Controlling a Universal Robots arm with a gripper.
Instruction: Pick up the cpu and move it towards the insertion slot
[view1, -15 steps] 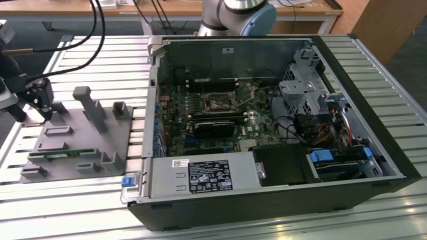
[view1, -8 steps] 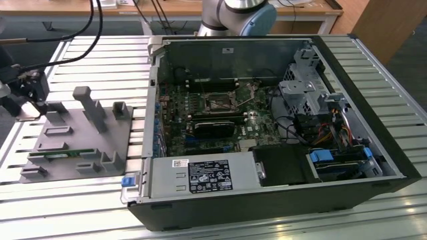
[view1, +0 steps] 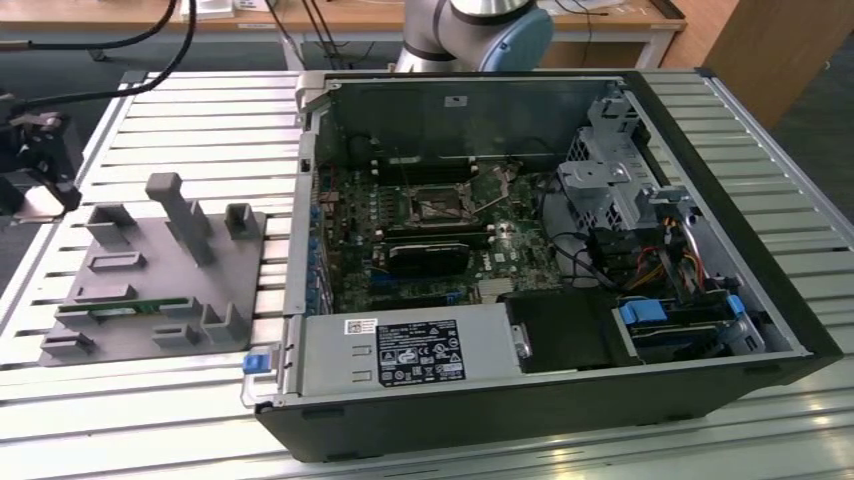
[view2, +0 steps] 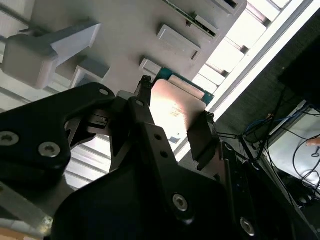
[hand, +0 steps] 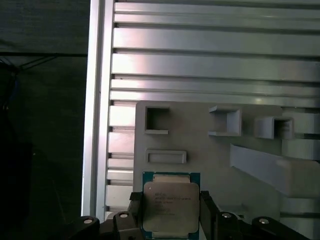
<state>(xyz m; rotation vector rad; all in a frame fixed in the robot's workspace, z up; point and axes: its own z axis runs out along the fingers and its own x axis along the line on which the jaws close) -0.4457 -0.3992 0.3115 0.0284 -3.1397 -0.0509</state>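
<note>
jaws pinch the cpu (hand: 170, 205) by its edges over the grey tray (hand: 220, 160); pickup looks done, but the insertion slot (view1: 438, 205) inside the computer case (view1: 561, 420) lies well apart.

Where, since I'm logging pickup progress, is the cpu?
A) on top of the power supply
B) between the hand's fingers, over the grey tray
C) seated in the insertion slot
B: in the first wrist view the cpu sits clamped between the fingers of the hand, with the grey tray behind it.
</note>
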